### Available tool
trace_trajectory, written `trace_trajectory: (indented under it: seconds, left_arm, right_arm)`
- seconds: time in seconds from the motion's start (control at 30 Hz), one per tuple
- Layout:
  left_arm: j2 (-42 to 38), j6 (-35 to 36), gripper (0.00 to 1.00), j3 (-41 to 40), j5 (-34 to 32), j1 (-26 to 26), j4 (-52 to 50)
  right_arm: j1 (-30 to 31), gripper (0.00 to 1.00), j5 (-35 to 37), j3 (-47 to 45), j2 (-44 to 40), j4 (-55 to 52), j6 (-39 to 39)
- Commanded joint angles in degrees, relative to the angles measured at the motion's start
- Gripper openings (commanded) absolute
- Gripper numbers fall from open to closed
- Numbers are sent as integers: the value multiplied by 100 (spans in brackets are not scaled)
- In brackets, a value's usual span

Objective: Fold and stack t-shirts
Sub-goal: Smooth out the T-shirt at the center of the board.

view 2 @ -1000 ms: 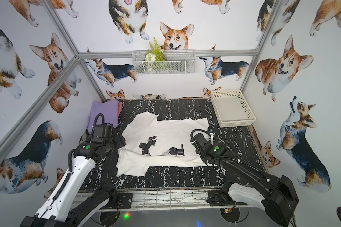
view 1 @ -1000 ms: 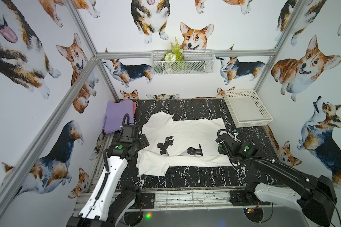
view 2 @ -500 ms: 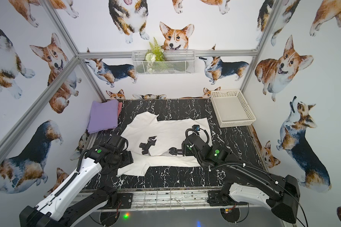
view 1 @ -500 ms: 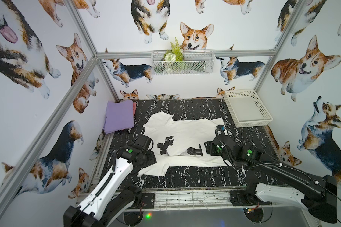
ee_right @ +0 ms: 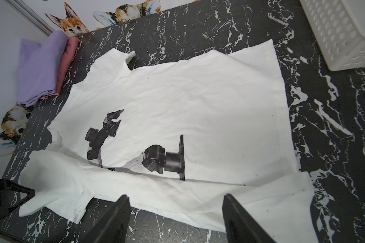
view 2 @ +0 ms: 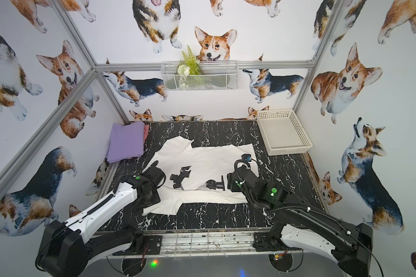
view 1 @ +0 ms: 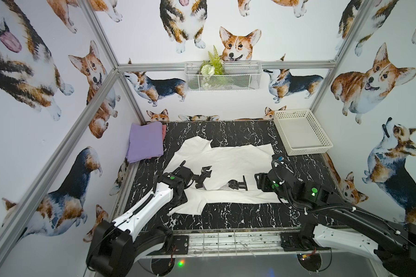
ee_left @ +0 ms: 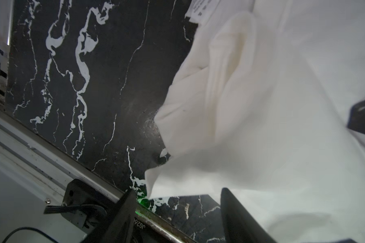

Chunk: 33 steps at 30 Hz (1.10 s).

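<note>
1. In both top views the white t-shirt lies spread on the bench. Its long axis runs from 9 o'clock (neck) to 3 o'clock (hem). Its long side at 6 o'clock lies folded inward over part of the print. The lavender t-shirt sits folded on the pinkish t-shirt in the 10 o'clock corner, well apart. The left arm ends at the neck end and the right arm at the hem end, so each arm is nearer to one short end.
2. In the left wrist view the left gripper stands open, with nothing between the jaws. Bunched cloth of the white t-shirt lies just ahead of it. From this picture alone I cannot tell if a finger touches the cloth.
3. In the right wrist view the right gripper is open and empty too, just over the edge of the folded strip. The whole shirt stretches away from it toward the 12 o'clock long side. I judge the sleeve sticking out at 6 o'clock is next to fold. The left arm is the nearer one to it.
</note>
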Motion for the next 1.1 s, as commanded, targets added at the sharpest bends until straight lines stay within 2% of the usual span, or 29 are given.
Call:
trace_trajectory:
  seconds: [0.0, 0.07, 0.13, 0.2, 0.27, 0.3, 0.47, 0.7, 0.9, 1.07]
  left_arm:
    - [67, -157, 64, -203, -267, -19, 192]
    - [37, -192, 63, -317, -317, -9, 332]
    - [-3, -225, 55, -437, -287, -10, 477]
    - [-57, -267, 34, -557, -208, -10, 666]
    - [-168, -263, 4, -698, -143, -14, 927]
    - [-240, -210, 0, -750, -95, -13, 1080]
    - [-470, -91, 0, -280, 230, 4, 956]
    - [-733, 289, 0, 1228, -219, 89, 283]
    - [-324, 610, 0, 1271, -141, 668, 1020]
    - [400, 575, 0, 1272, -158, 847, 1823]
  right_arm:
    - [1, 72, 93, -55, -65, 25, 90]
    - [-25, 72, 63, -64, -79, 25, 99]
    - [-44, 72, 45, -79, -88, 41, 109]
    - [-70, 73, 2, -83, -66, 68, 100]
    - [-88, 73, -30, -79, -31, 101, 95]
    - [-92, 73, -35, -76, -11, 110, 103]
    - [-97, 73, -34, -66, 59, 98, 167]
    - [-97, 73, -56, -39, 158, 119, 193]
    - [-97, 72, -105, -31, 270, 160, 220]
    - [-97, 72, -96, -38, 321, 163, 211]
